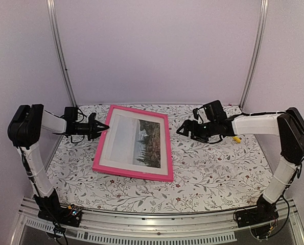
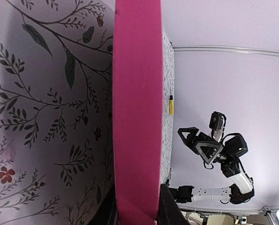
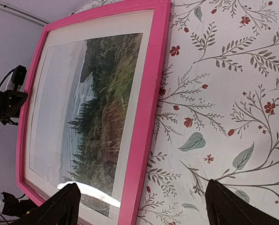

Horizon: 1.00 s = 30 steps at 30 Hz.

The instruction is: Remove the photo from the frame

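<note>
Left wrist view: the left gripper (image 2: 138, 211) is clamped on the frame (image 2: 137, 93) edge. The right gripper (image 3: 141, 197) gapes wide near the photo (image 3: 97, 103).

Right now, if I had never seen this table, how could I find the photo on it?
Find the table covered in a leaf-and-flower pattern; one big flat rectangle with a bright pink frame sits in the middle of it. The photo is the sheet inside that pink edge. It has a wide white border around dark green trees and pale sky, unlike the small red flowers all around it.
</note>
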Motion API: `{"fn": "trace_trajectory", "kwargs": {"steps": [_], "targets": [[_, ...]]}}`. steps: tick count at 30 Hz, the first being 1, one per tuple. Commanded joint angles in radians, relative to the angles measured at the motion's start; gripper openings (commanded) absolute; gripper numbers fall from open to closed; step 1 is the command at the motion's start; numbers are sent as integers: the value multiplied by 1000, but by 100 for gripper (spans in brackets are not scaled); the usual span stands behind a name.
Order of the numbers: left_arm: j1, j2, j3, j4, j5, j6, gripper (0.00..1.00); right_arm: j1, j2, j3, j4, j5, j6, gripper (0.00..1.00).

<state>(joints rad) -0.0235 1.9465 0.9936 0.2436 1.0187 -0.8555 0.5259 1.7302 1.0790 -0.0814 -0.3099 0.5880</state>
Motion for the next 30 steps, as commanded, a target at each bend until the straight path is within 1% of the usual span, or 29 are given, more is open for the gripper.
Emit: {"fn": "trace_trajectory", "kwargs": {"steps": [1, 5, 8, 17, 19, 20, 21, 23, 24, 25, 26, 28, 29, 30], "targets": [[102, 75, 68, -357, -112, 260, 0, 28, 45, 1, 59, -26, 13, 96], [162, 125, 104, -474, -175, 365, 0, 51, 88, 30, 66, -38, 11, 95], [191, 144, 123, -509, -203, 407, 0, 66, 118, 51, 66, -45, 4, 95], [216, 199, 329, -747, -409, 539, 0, 87, 159, 78, 71, -51, -3, 95], [224, 210, 356, -773, -444, 549, 0, 88, 165, 79, 72, -49, -6, 95], [225, 209, 360, -775, -455, 548, 3, 87, 167, 80, 71, -49, -5, 95], [227, 208, 365, -782, -469, 550, 9, 89, 169, 81, 68, -49, -6, 95], [227, 201, 372, -793, -517, 557, 13, 89, 169, 81, 67, -42, -11, 95], [227, 195, 372, -796, -539, 563, 18, 89, 170, 82, 65, -38, -12, 95], [227, 192, 375, -805, -571, 568, 25, 88, 170, 82, 64, -36, -15, 95], [227, 189, 373, -809, -595, 570, 29, 89, 170, 82, 63, -34, -17, 95], [228, 181, 370, -810, -617, 577, 34, 90, 175, 84, 57, -29, -20, 95], [228, 173, 368, -810, -633, 579, 39, 90, 175, 85, 56, -25, -21, 95], [226, 163, 364, -807, -654, 578, 50, 92, 174, 87, 52, -16, -22, 95]]}}
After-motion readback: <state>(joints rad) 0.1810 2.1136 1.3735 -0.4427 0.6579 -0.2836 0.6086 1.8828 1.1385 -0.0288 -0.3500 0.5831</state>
